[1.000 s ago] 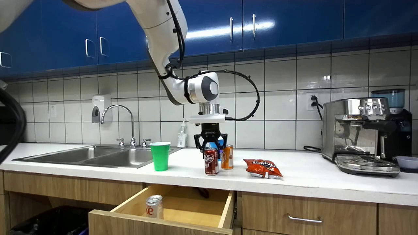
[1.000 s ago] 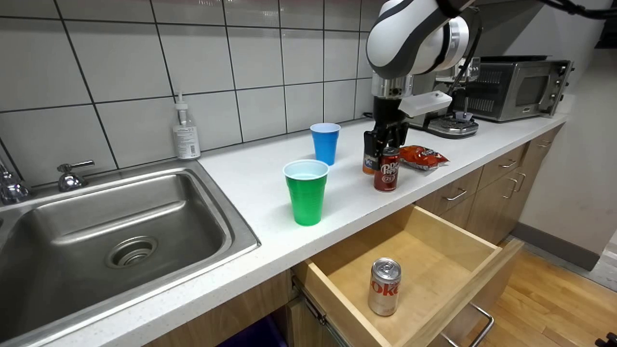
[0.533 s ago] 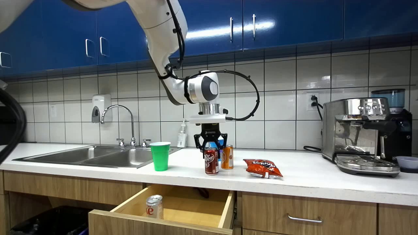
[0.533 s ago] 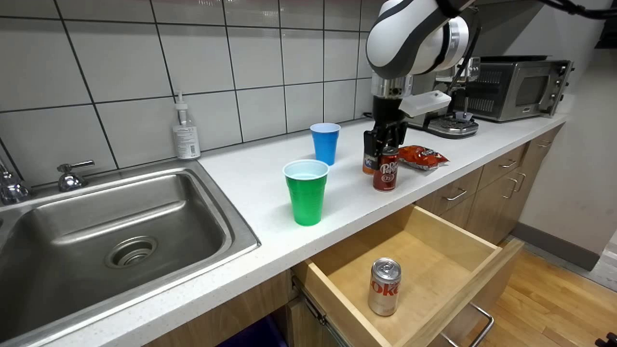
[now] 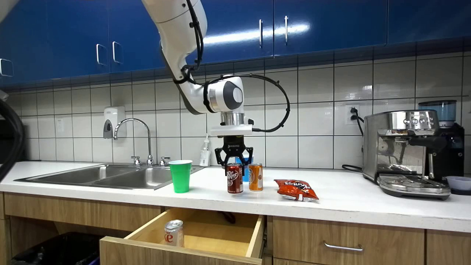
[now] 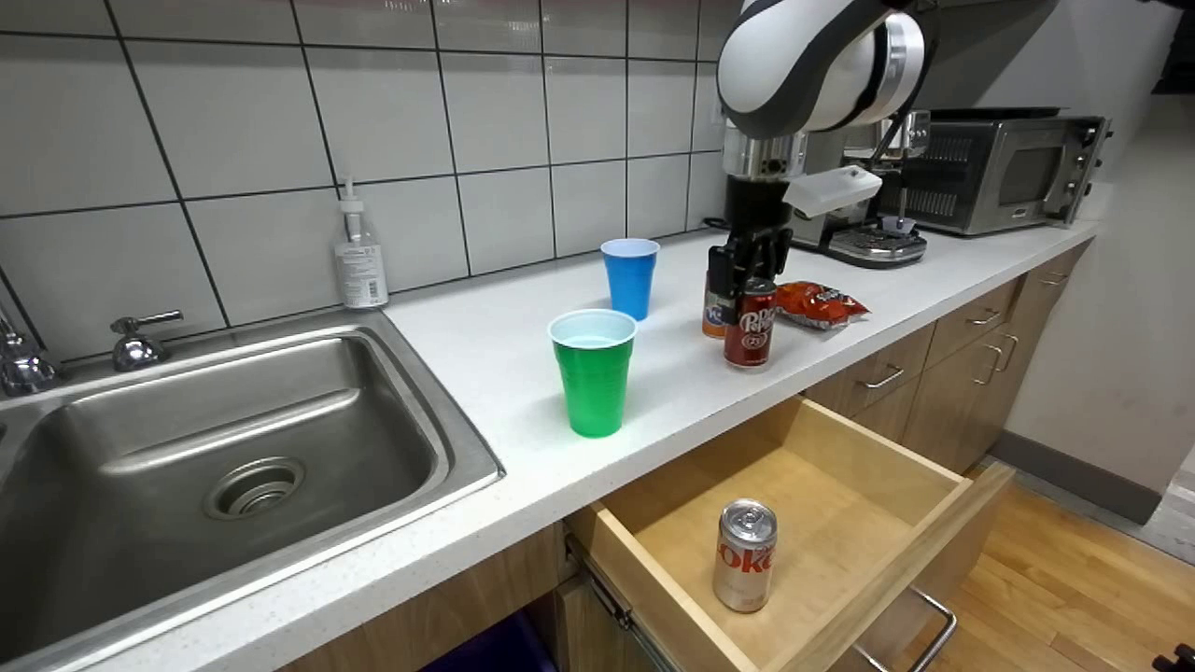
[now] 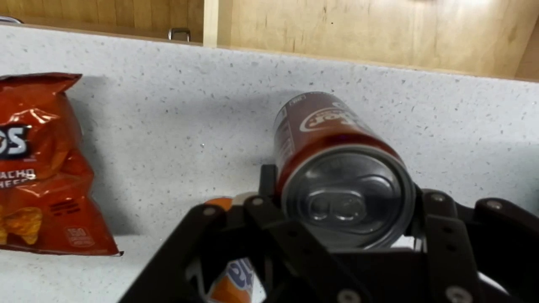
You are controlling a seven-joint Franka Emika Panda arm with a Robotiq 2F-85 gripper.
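A dark red Dr Pepper can stands upright between the fingers of my gripper, which is shut on its upper part. The can's base looks slightly above the white counter. From the wrist view, the silver lid of the Dr Pepper can faces the camera, with one finger against its side. Close behind it is an orange Fanta can, partly covered by the gripper in the wrist view. A blue cup sits farther back, and a green cup stands toward the sink.
Below the counter, a wooden drawer is pulled out, holding a silver Diet Coke can. A red Doritos bag lies beside the cans. The steel sink, a soap bottle and a coffee machine stand farther off.
Over the last half second the gripper and the Dr Pepper can have risen slightly and shifted a little leftward in an exterior view. Cups, bag, drawer and other cans have stayed put.
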